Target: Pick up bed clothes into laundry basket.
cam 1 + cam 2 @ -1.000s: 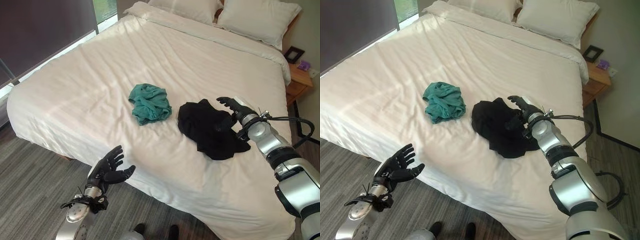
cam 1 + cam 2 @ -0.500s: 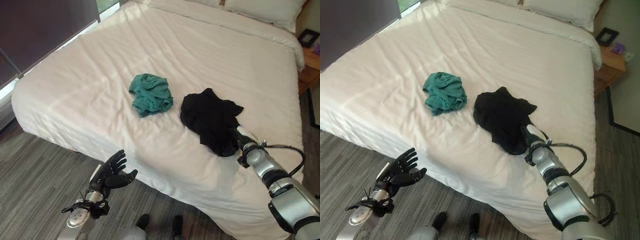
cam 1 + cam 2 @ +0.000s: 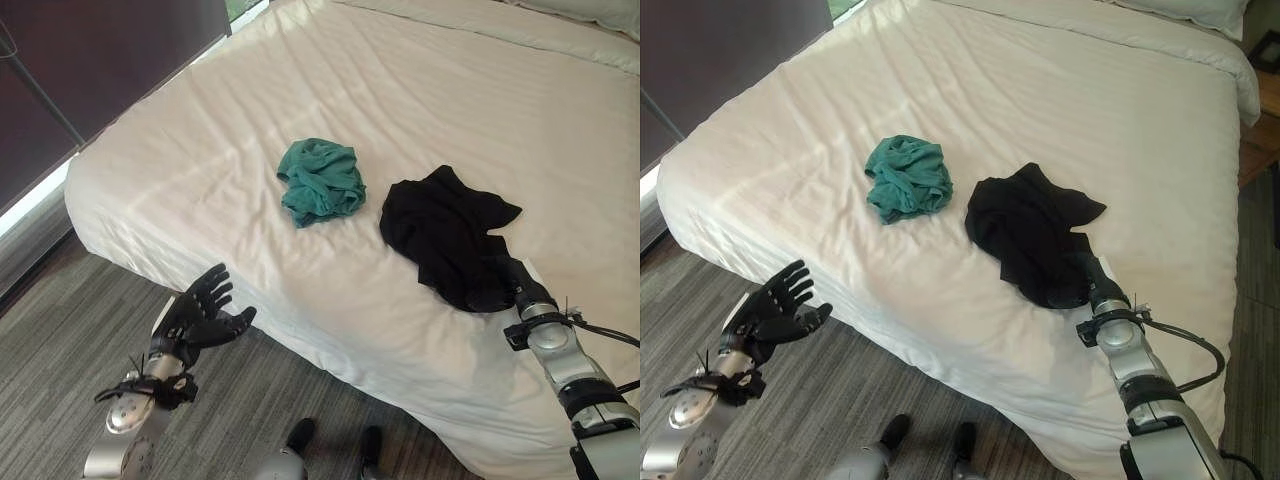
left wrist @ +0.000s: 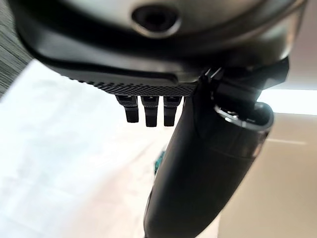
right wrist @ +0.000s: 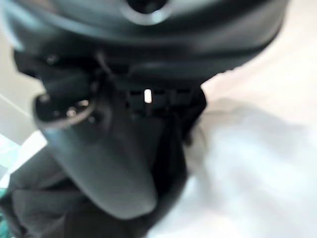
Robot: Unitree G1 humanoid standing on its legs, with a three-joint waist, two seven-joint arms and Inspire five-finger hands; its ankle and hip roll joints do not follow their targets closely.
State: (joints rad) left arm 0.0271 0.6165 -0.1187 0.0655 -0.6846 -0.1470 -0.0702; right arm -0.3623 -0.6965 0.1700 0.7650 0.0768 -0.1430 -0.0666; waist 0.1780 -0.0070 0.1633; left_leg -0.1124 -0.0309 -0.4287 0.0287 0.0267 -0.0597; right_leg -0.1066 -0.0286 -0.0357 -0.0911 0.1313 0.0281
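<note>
White bed [image 3: 420,80] carries your two garments: the teal garment [image 3: 321,180] at 12 o'clock, the black garment [image 3: 448,233] just at its 3 o'clock, apart. Your right hand [image 3: 512,283] sits buried in the black garment's near edge; finger state cannot be told. Your left hand [image 3: 198,318] hangs over the floor [image 3: 60,330] at 7 o'clock, fingers spread, empty.

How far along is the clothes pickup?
Nothing is collected yet: the teal garment and black garment both lie on the bed. The right hand is at the black garment's near edge, fingers hidden in cloth. The left hand hangs open off the bed.
</note>
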